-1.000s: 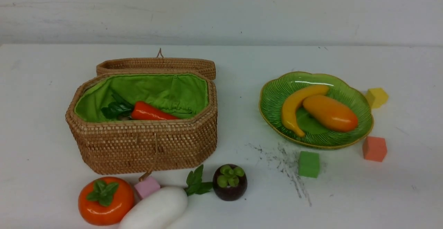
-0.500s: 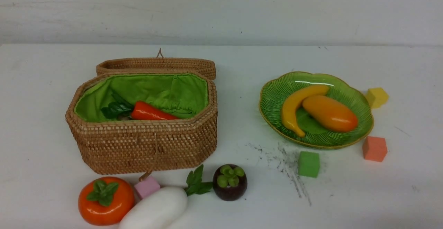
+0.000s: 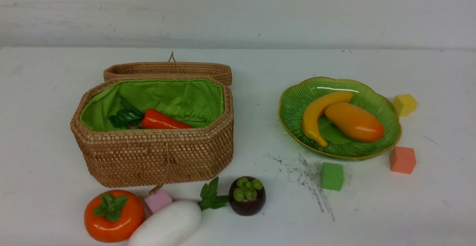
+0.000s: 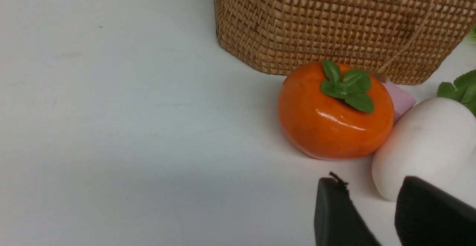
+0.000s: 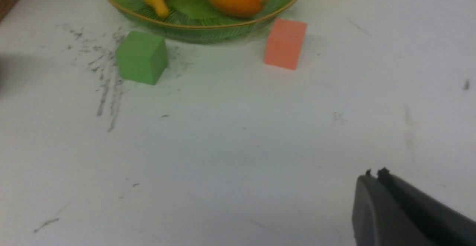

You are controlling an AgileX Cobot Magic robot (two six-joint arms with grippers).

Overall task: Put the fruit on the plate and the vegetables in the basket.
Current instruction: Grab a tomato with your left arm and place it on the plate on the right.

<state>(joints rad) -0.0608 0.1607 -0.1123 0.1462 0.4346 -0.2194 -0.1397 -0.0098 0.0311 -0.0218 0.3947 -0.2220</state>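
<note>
The open wicker basket (image 3: 152, 153) holds a red-orange carrot (image 3: 160, 120). On the green plate (image 3: 293, 104) lie a yellow banana (image 3: 316, 114) and an orange mango (image 3: 355, 121). In front of the basket sit an orange persimmon (image 3: 113, 216), a white radish (image 3: 167, 225) and a dark mangosteen (image 3: 246, 196). My left gripper (image 4: 372, 186) is open and empty, low over the table just short of the radish (image 4: 420, 145) and persimmon (image 4: 334, 116). My right gripper (image 5: 375, 175) is shut and empty over bare table, nearer than the plate (image 5: 200, 30). Neither arm shows in the front view.
Foam cubes lie about: pink (image 3: 158, 200) between persimmon and basket, green (image 3: 331, 176) and orange (image 3: 402, 159) in front of the plate, yellow (image 3: 405, 104) to its right. The basket lid (image 3: 167, 69) lies open behind it. Dark scuff marks (image 3: 308, 179) streak the table.
</note>
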